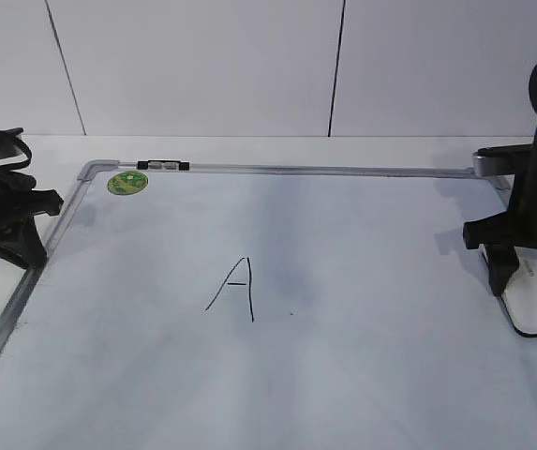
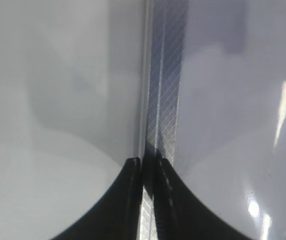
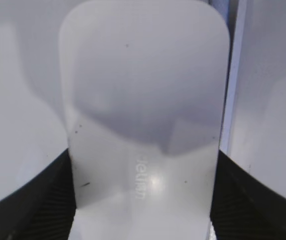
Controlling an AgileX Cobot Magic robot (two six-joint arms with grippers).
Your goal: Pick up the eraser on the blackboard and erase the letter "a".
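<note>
Only a capital "A" (image 1: 235, 289) reads mid-whiteboard (image 1: 362, 375). White rounded eraser (image 3: 145, 125), faint grey lettering, sits at board's right edge, right gripper (image 3: 143, 200) fingers flanking its sides; left gripper (image 2: 149, 172) nearly shut over frame.

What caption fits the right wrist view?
Right gripper astride the white eraser on the board.

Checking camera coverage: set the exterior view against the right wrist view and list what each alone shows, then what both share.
Only the exterior view: the capital "A", the green sticker, the black-and-silver clip, and the left claw at the board's left frame.

Only the right wrist view: the grey lettering on the eraser's top.

Both: the white eraser between the right claw's jaws, lying on the whiteboard.
</note>
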